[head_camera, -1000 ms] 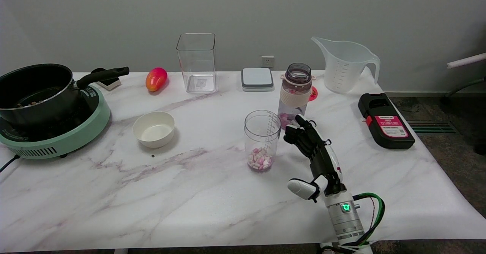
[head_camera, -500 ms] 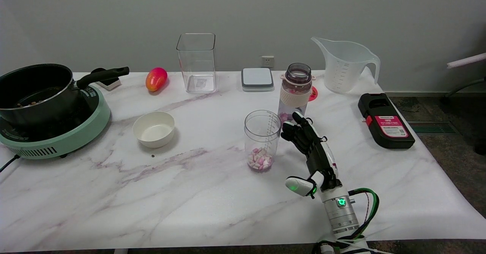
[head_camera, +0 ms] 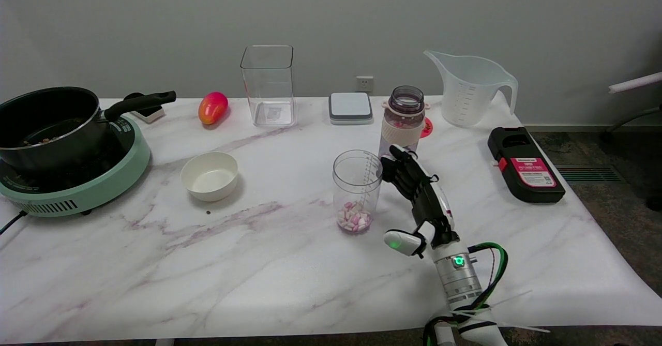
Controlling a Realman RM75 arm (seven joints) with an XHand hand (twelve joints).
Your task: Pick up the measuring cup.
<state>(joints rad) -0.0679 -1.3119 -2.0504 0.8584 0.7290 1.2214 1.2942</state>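
So the desk (head_camera: 269, 273) layout: the cooker (head_camera: 77, 180) sits at the far left with a pot (head_camera: 46, 123) on it, and a bowl (head_camera: 209, 175) just to its right. Along the back edge, left to right, you've got a mango (head_camera: 212, 107), a tall box (head_camera: 268, 85), a small scale (head_camera: 350, 108), a bottle (head_camera: 403, 123) a bit nearer, then a jug (head_camera: 469, 88). A case (head_camera: 525, 164) lies at the right edge. The measuring cup (head_camera: 357, 191) stands mid-desk, in front of the bottle, with pellets (head_camera: 354, 217) in it. The right hand (head_camera: 416, 193) is just beside its right side.
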